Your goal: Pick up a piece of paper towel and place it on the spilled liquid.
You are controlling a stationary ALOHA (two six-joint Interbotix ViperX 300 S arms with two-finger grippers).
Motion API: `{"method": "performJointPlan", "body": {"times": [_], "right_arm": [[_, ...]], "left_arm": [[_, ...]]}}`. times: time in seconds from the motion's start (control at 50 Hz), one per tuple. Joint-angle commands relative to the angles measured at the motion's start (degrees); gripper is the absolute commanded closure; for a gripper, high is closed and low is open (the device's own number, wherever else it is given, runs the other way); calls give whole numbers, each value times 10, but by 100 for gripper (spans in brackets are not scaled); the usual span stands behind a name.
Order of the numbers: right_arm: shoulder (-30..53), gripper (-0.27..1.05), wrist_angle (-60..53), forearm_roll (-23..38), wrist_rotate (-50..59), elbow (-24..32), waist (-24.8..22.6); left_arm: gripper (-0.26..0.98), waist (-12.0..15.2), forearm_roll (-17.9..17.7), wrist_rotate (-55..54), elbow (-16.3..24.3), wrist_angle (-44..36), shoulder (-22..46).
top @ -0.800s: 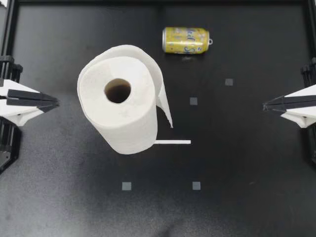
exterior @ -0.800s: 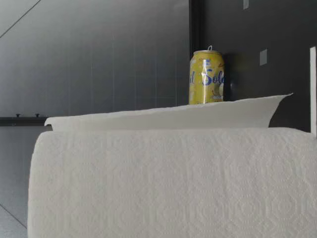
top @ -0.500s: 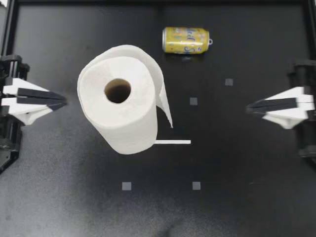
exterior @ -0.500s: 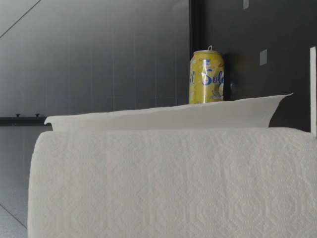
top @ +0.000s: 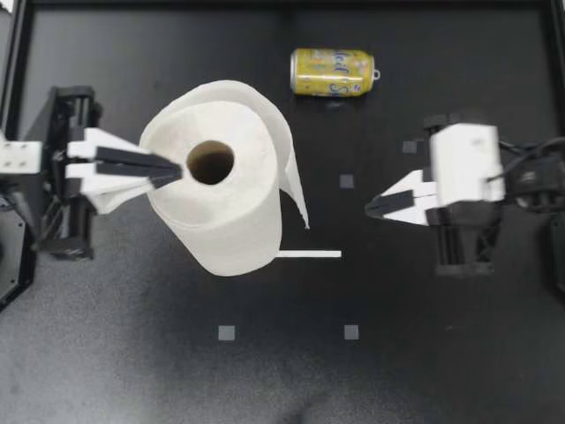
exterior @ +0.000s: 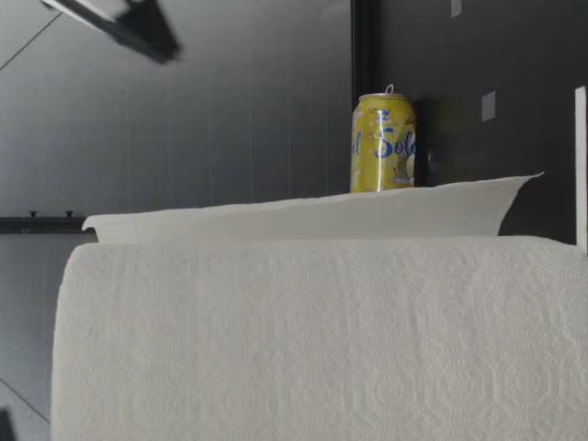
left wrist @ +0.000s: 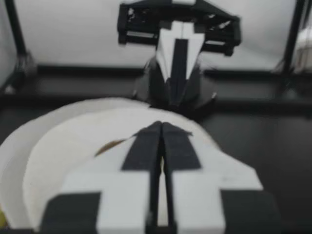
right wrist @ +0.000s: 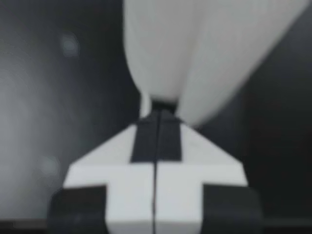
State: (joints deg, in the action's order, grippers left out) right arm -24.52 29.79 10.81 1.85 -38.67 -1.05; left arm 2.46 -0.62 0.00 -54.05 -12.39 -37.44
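The black desk [top: 441, 353] is carrying everything here. The paper towel roll [top: 234, 208] is standing upright on it, core hole facing up. In the low view the roll [exterior: 322, 340] is filling most of the scene. A loose sheet [top: 289, 150] is peeling off the roll on the side toward my right arm and hanging down beside it, unsevered.

My left pincer [top: 179, 171] is reaching over the roll's top face, fingers pressed together and pinching nothing, tips just beside the core hole. I cannot tell whether they are touching the paper. In its wrist view the left pincer [left wrist: 161, 126] is pointing across the roll [left wrist: 63, 156].

My right pincer [top: 369, 209] is hanging apart from the roll, beyond the loose sheet, aimed at it. It is also pressed together and empty [right wrist: 156, 113].

A yellow drink can [top: 333, 72] is lying on its side behind the roll, apart from it. A thin white strip [top: 309, 254] is lying at the roll's foot.
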Motion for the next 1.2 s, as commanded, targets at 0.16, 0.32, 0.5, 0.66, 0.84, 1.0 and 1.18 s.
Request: {"method": "performJointPlan", "body": {"times": [0.16, 0.32, 0.5, 0.66, 0.84, 1.0, 1.18], "right_arm": [[81, 85, 226, 251, 157, 101, -98], [134, 85, 414, 501, 396, 112, -223], [186, 85, 436, 596, 656, 96, -279], [246, 83, 427, 650, 867, 94, -280], [279, 62, 405, 699, 976, 97, -280], [299, 22, 405, 702, 1047, 97, -272], [330, 4, 405, 705, 1121, 112, -245]], "left_arm": [[65, 22, 0, 2, 34, 42, 23], [65, 27, 0, 2, 36, 57, 25], [65, 29, 0, 0, 37, 89, 25], [65, 28, 0, -3, 36, 107, 25], [65, 29, 0, -4, 36, 120, 26], [65, 29, -1, -5, 35, 121, 26], [65, 29, -4, -7, 33, 121, 25]]}}
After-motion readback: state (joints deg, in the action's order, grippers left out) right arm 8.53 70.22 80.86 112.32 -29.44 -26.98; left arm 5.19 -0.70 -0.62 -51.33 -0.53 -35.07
